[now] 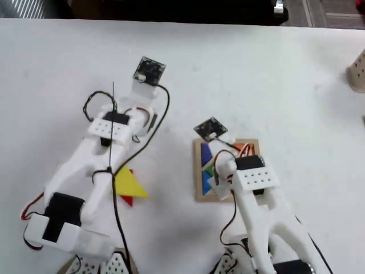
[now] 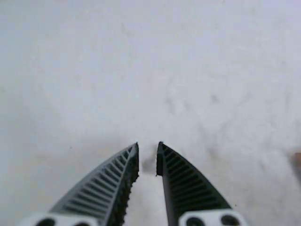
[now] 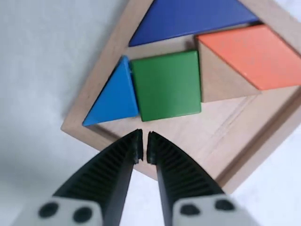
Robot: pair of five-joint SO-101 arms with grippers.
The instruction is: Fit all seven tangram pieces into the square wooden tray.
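The square wooden tray [image 1: 199, 195] lies right of centre with my right arm [image 1: 256, 178] over it. Inside it are a dark blue large triangle [image 3: 188, 19], an orange parallelogram [image 3: 251, 54], a green square [image 3: 167, 84], a light blue small triangle [image 3: 115, 96] and a wood-coloured triangle [image 3: 218, 82]. My right gripper [image 3: 144, 136] is shut and empty above the tray's rim [image 3: 104, 70]. A yellow triangle [image 1: 130, 182] lies on a red piece [image 1: 126, 200] beside my left arm [image 1: 108, 128]. My left gripper [image 2: 147, 146] is shut over bare white table.
A tan perforated object [image 1: 358, 71] stands at the table's right edge. Black cables [image 1: 157, 123] trail from the left arm across the table. Both arm bases sit along the near edge.
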